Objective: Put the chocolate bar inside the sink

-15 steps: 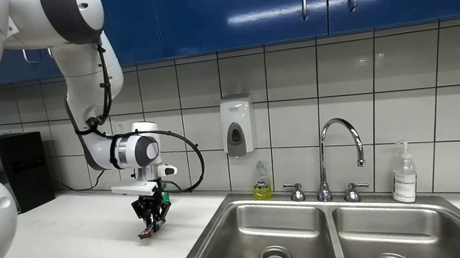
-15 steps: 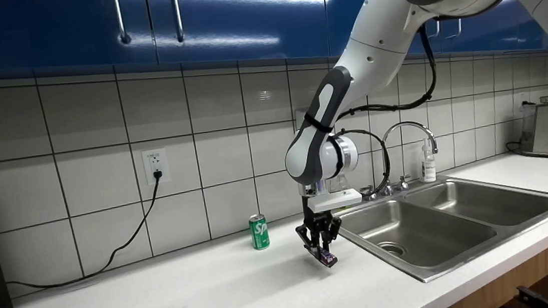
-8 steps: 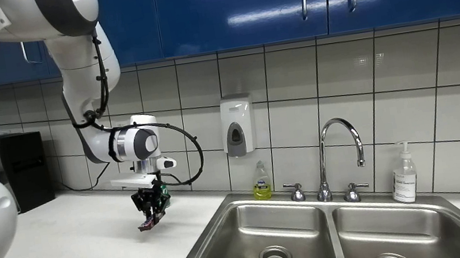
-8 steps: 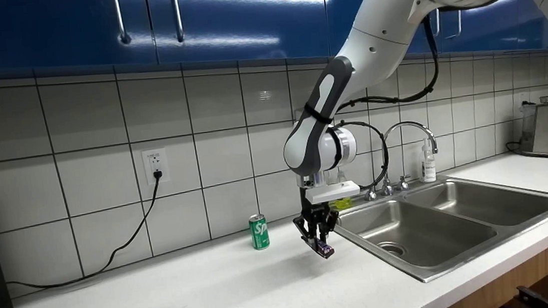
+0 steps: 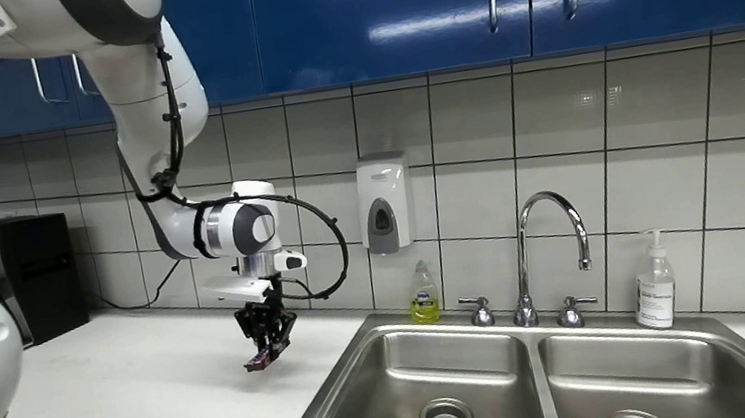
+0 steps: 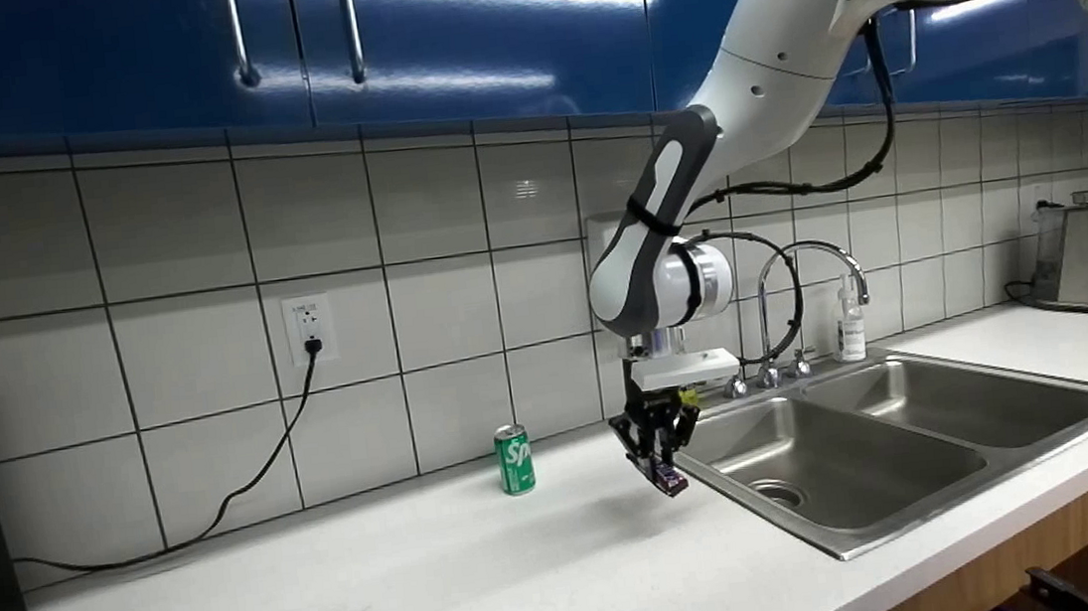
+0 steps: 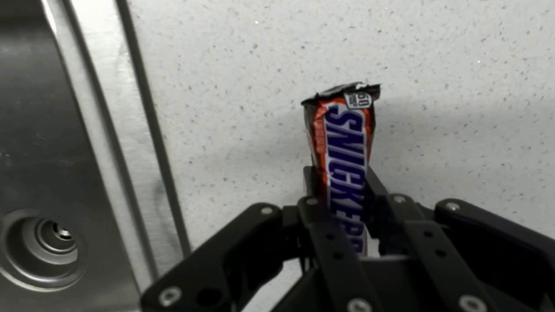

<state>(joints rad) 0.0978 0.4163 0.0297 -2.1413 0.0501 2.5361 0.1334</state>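
We judge the pick-up done: the end effector (image 7: 341,184) is clamped on both sides of the chocolate bar (image 7: 342,151), which seems raised above the white counter (image 6: 333,605), outside the sink (image 5: 542,380). In the wrist view the sink's edge lies at nine o'clock from the bar. Left to do, as we see it: carry the bar over that edge, lower it in and let go.

The bar reads SNICKERS in blue capitals, its last letters partly hidden; a white patch (image 7: 359,100) at its twelve o'clock end seems to show "60". In an exterior view, at nine o'clock from the bar, a green can (image 6: 516,466) shows "Sp". Labels on the dish soap bottle (image 5: 424,298) and pump bottle (image 5: 655,293) are too small to read.
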